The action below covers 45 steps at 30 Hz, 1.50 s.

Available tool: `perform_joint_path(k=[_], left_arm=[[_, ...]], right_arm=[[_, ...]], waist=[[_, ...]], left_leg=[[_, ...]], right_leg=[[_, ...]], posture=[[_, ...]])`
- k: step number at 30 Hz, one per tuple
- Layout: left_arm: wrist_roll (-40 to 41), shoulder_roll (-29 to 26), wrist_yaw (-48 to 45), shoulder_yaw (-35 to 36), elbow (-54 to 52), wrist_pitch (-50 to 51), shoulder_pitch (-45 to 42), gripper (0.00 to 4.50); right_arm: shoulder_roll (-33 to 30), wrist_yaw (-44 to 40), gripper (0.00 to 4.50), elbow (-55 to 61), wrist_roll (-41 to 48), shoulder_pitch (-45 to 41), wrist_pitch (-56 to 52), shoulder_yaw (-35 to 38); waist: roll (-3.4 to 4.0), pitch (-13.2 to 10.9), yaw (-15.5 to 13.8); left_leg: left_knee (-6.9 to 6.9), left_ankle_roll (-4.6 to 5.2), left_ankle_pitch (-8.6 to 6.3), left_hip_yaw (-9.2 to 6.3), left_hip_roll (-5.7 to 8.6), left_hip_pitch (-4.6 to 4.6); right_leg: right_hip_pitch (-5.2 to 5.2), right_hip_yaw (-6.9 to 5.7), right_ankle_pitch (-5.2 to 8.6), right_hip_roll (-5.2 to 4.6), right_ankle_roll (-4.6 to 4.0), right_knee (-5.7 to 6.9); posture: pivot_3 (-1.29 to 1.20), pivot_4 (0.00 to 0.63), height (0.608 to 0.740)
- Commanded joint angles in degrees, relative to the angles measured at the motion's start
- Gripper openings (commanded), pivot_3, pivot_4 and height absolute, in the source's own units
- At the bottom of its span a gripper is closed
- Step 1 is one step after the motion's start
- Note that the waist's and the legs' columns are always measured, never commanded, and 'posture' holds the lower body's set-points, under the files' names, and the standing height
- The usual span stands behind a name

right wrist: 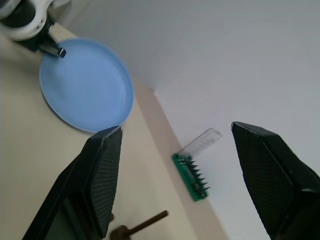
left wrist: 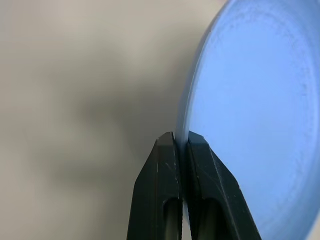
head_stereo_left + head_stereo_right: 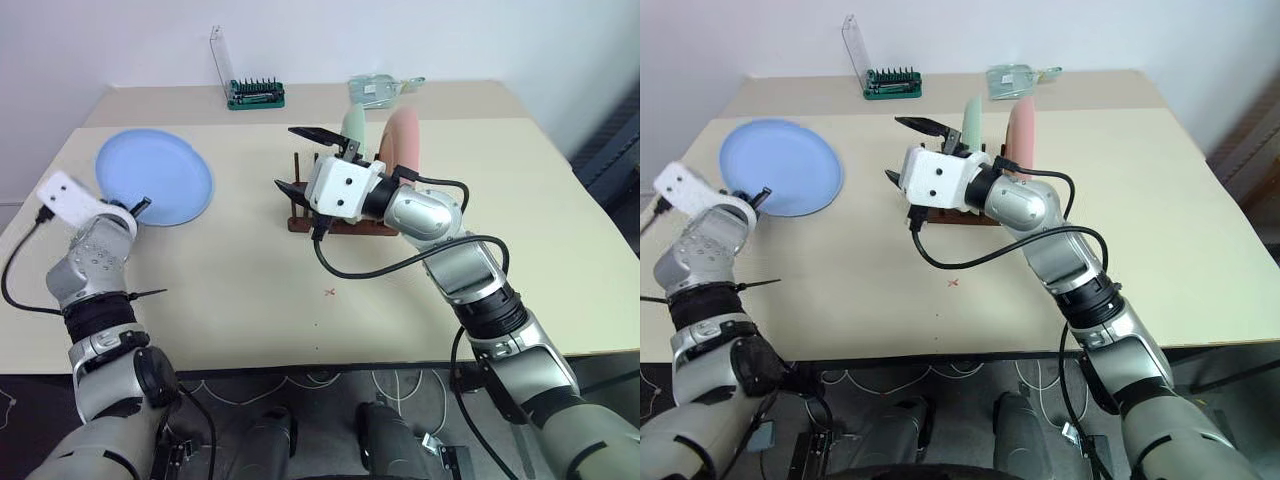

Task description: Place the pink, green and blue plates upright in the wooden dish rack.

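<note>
Plates are what we are tracking first: the blue plate (image 3: 155,177) is tilted up at the far left of the beige table (image 3: 250,300), and our left gripper (image 2: 181,142) is pinching its near rim, the two black fingers pressed together on the thin edge. We are seeing the green plate (image 3: 352,125) and the pink plate (image 3: 403,135) standing upright side by side in the wooden dish rack (image 3: 300,222) near the middle of the table, the pink one to the right of the green. Our right gripper (image 3: 300,160) is hovering just in front of the rack with its jaws spread wide and nothing between them. Farther back, a green tool holder (image 3: 256,95) with a clear upright panel is resting on the table, well apart from the rack.
</note>
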<state>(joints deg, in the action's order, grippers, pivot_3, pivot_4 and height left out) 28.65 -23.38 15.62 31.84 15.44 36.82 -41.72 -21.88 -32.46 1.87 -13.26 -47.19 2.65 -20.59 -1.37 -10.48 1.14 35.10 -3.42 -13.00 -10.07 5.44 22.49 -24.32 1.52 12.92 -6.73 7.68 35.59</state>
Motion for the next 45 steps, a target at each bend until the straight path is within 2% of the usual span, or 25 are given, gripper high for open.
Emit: perform_joint_path(k=[1,2,5,6,9,12,16,28,31,38,39,40,42,45], left_arm=[[1.85,0.15,-1.59,-5.68,-17.56,3.80,-2.61,0.05],[1.47,0.13,-0.81,-7.21,-20.96,5.84,-3.00,0.05],[3.25,2.47,5.07,-6.49,-27.03,14.45,-6.41,0.00],[3.83,3.17,6.12,-6.07,-28.25,16.47,-7.27,0.00],[4.41,3.94,6.95,-5.81,-30.81,20.33,-8.48,0.00],[8.00,7.18,10.62,-3.88,-35.62,27.98,-11.88,0.00],[9.98,10.88,12.90,-2.52,-39.32,35.90,-14.83,0.00],[9.44,15.91,12.05,1.17,-42.92,46.07,-17.53,0.00],[8.96,16.53,11.19,1.63,-43.07,46.74,-17.70,0.00],[7.34,17.80,9.60,2.52,-43.47,47.30,-18.12,0.00],[7.15,17.95,9.36,2.74,-43.53,47.28,-18.17,0.00],[7.00,18.19,9.11,2.99,-43.56,47.15,-18.19,0.32],[6.92,19.07,8.68,4.05,-43.48,45.50,-18.40,1.04],[6.66,19.37,7.99,5.60,-43.33,42.10,-18.66,2.49]], right_arm=[[0.78,-0.47,3.56,-1.60,-2.34,-1.86,4.83,-1.87],[1.26,-0.75,3.56,-2.27,-2.57,-2.23,5.41,-2.28],[3.16,-1.81,4.34,-3.68,-1.82,-3.31,6.00,-2.67],[3.60,-1.69,4.43,-4.05,-2.03,-3.60,6.22,-2.63],[4.07,-1.02,4.43,-5.04,-3.44,-4.13,7.38,-2.60],[3.86,2.96,4.43,-10.60,-9.40,-6.95,11.50,-4.23],[4.81,6.71,4.43,-15.90,-13.19,-9.20,14.24,-4.47],[6.10,13.61,4.43,-26.63,-19.31,-14.95,14.96,-4.03],[6.18,13.48,3.59,-26.54,-19.24,-14.79,15.04,-4.00],[6.05,12.76,0.07,-25.37,-19.54,-13.93,15.37,-4.28],[6.08,12.75,0.02,-25.28,-19.55,-13.89,15.36,-4.26],[6.06,12.97,0.01,-25.20,-19.74,-13.86,15.38,-4.19],[5.97,13.43,0.00,-24.97,-20.16,-13.61,15.36,-4.10],[5.95,13.53,0.00,-24.44,-20.25,-13.15,15.39,-4.21]], waist=[[-0.01,0.00,-0.02],[-0.01,0.00,-0.02],[-0.01,-0.01,0.04],[0.00,-0.01,0.23],[0.00,-0.01,0.77],[-0.01,-0.02,1.16],[-0.04,-0.03,1.14],[-0.04,-0.04,1.24],[-0.04,-0.04,1.24],[-0.04,-0.04,1.33],[-0.03,-0.04,1.32],[-0.03,-0.05,1.30],[-0.05,-0.06,1.28],[-0.05,-0.06,1.33]], left_leg=[[0.00,0.00,0.00,0.00,-0.01,0.01],[0.00,0.00,0.00,0.01,-0.02,0.01],[0.00,-0.01,0.00,0.02,-0.03,0.01],[0.00,-0.01,0.00,0.02,-0.03,-0.01],[-0.02,-0.01,0.00,0.03,-0.07,-0.03],[-0.01,-0.05,0.02,0.02,-0.07,-0.03],[-0.01,-0.13,0.06,0.03,-0.07,-0.02],[-0.01,-0.23,0.11,0.04,-0.07,-0.01],[-0.01,-0.23,0.11,0.04,-0.07,-0.01],[-0.02,-0.23,0.11,0.05,-0.08,-0.02],[-0.02,-0.23,0.11,0.05,-0.08,-0.02],[-0.02,-0.23,0.11,0.06,-0.08,-0.02],[-0.01,-0.24,0.11,0.05,-0.08,-0.01],[-0.01,-0.24,0.12,0.06,-0.08,-0.01]], right_leg=[[0.00,0.00,0.00,0.00,0.00,-0.01],[0.00,0.00,0.00,0.00,0.00,-0.03],[0.01,0.01,0.00,0.00,0.00,-0.02],[0.01,0.01,0.00,0.01,0.00,-0.01],[0.00,0.01,0.00,0.06,0.00,0.02],[0.00,0.01,0.00,0.07,0.00,0.04],[0.00,0.01,0.00,0.07,0.00,0.03],[0.00,0.02,0.00,0.10,-0.01,0.01],[0.00,0.02,-0.01,0.10,-0.02,0.00],[0.00,0.02,-0.01,0.11,-0.02,0.00],[0.00,0.02,-0.01,0.11,-0.02,0.00],[0.00,0.03,-0.01,0.11,-0.02,0.00],[0.00,0.03,-0.01,0.12,-0.02,0.00],[0.00,0.03,-0.01,0.11,-0.02,0.00]], posture=[[0.00,0.150,0.740],[0.00,0.150,0.740],[0.00,0.150,0.740],[0.00,0.150,0.740],[0.00,0.150,0.740],[0.00,0.150,0.740],[0.00,0.150,0.740],[0.00,0.150,0.740],[0.00,0.150,0.740],[0.00,0.150,0.740],[0.00,0.150,0.740],[0.00,0.150,0.740],[0.00,0.150,0.740],[0.00,0.150,0.740]])
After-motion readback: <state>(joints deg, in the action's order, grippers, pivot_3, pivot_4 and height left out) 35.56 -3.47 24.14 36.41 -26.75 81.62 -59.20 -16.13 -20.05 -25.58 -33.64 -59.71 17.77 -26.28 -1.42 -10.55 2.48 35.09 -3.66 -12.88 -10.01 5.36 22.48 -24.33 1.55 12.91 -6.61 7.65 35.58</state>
